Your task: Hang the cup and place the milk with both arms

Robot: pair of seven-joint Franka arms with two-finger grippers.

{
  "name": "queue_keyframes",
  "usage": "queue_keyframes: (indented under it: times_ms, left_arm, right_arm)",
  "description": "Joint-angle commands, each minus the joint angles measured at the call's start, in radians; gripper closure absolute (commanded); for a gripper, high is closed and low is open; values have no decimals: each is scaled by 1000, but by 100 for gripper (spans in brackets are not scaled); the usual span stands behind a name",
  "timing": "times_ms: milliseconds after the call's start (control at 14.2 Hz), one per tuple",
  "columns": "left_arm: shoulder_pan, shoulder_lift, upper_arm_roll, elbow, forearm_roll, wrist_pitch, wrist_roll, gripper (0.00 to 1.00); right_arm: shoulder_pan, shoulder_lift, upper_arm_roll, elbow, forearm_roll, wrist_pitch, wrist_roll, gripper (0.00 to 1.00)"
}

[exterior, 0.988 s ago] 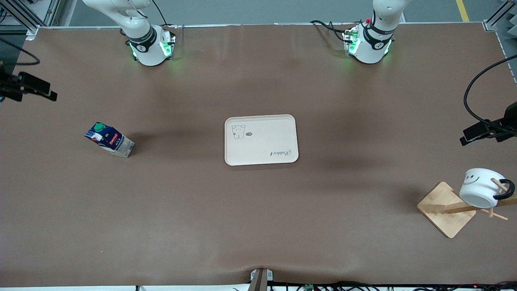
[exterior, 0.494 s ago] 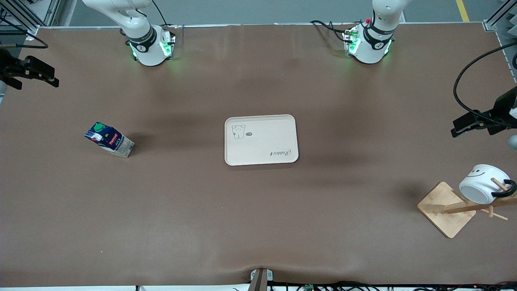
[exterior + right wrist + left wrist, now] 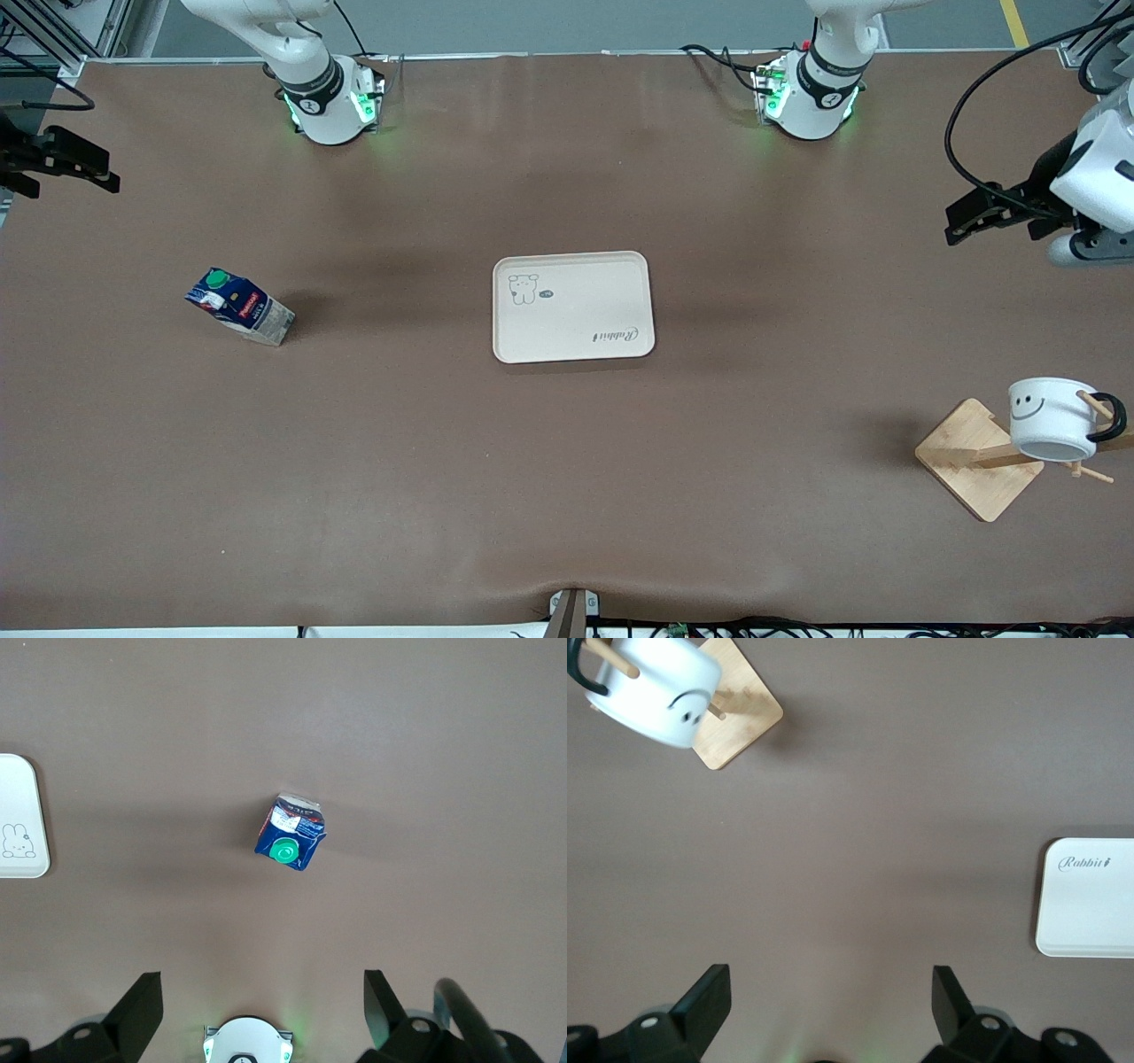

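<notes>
The white cup with its smiley face hangs by its black handle on a peg of a wooden rack at the left arm's end of the table. It also shows in the left wrist view. The dark blue milk with a green cap stands on the table at the right arm's end, and shows in the right wrist view. My left gripper is open and empty, up over bare table. My right gripper is open and empty, up over the table's edge.
A cream tray with a rabbit drawing lies at the table's middle, with nothing on it. It shows at the edge of both wrist views. The right arm's green-lit base shows in the right wrist view.
My left gripper has risen and drawn away from the cup toward the arms' bases. The cup swung on its peg and now hangs level. My right gripper has barely moved.
</notes>
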Motion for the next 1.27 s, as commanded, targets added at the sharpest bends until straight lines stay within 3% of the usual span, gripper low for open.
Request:
queue_keyframes:
  times_ms: [0,141,353,1200]
  left_arm:
    - [-101,-101,95,-118,-21,16,2,0]
    - [-166,-160,146,-196,-21,58,-10,0]
    - [-169,-216,155,-262,-19,106,-10,0]
    - [-154,-161,158,-164,-5,45,-7,0]
  right_arm:
    - [-11,-1,8,-5,-7,7,-17,0]
    - [-13,1,6,-5,-7,7,-17,0]
    - [-11,1,8,-2,-7,7,-15,0]
    - [-13,7,8,1,-7,7,-11,0]
